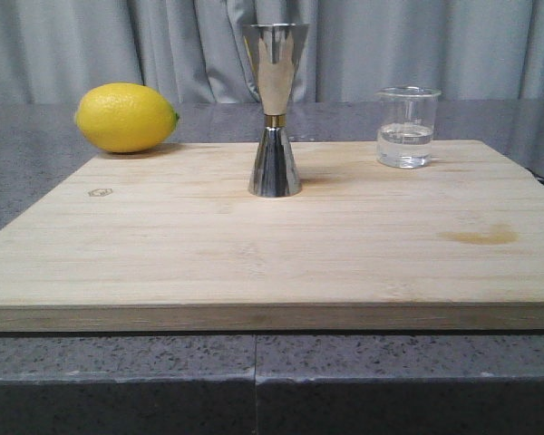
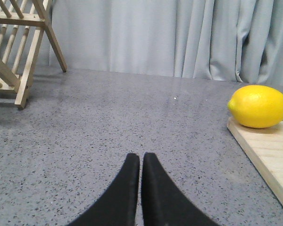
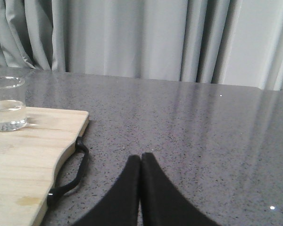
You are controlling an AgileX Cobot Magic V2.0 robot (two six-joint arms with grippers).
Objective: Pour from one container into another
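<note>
A small clear glass beaker (image 1: 405, 128) holding some clear liquid stands upright at the back right of the wooden cutting board (image 1: 272, 254); the right wrist view also catches the beaker (image 3: 7, 103). The tall steel hourglass jigger (image 1: 274, 111) with a gold band at its waist stands upright mid-board. Neither gripper shows in the front view. My left gripper (image 2: 140, 157) is shut and empty over the grey counter, left of the board. My right gripper (image 3: 140, 157) is shut and empty over the counter, right of the board.
A yellow lemon (image 1: 126, 117) rests at the board's back left corner, also seen as the lemon (image 2: 259, 106) from the left wrist. A wooden rack (image 2: 19, 44) stands further left. The board's black handle (image 3: 70, 174) sticks out on its right side. Grey curtains hang behind.
</note>
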